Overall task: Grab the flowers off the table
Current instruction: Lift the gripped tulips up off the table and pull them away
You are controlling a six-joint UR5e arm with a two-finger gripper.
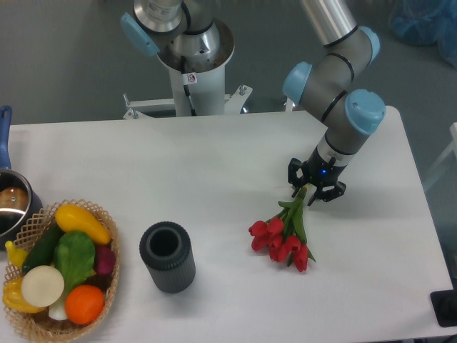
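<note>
- Flowers [282,239] lie on the white surface [214,164] at about four o'clock from its centre, red heads toward six o'clock, stems running up toward one o'clock into the claw [314,190].
- We see the claw set down over the stem ends, its fingers either side of them; we cannot tell whether they have closed on the stems.
- We judge the grasp to be the step in hand; the blooms rest on the surface.
- The next move, as we read it, calls for a firm pinch on thin stems, then a straight lift.
- At eight o'clock stand a dark ribbed cylinder [167,256] and a wicker basket [107,286] of vegetables, with a pot [11,204] at nine.
- Beyond the surface, grey floor and a second arm's pedestal [194,78] at twelve.
</note>
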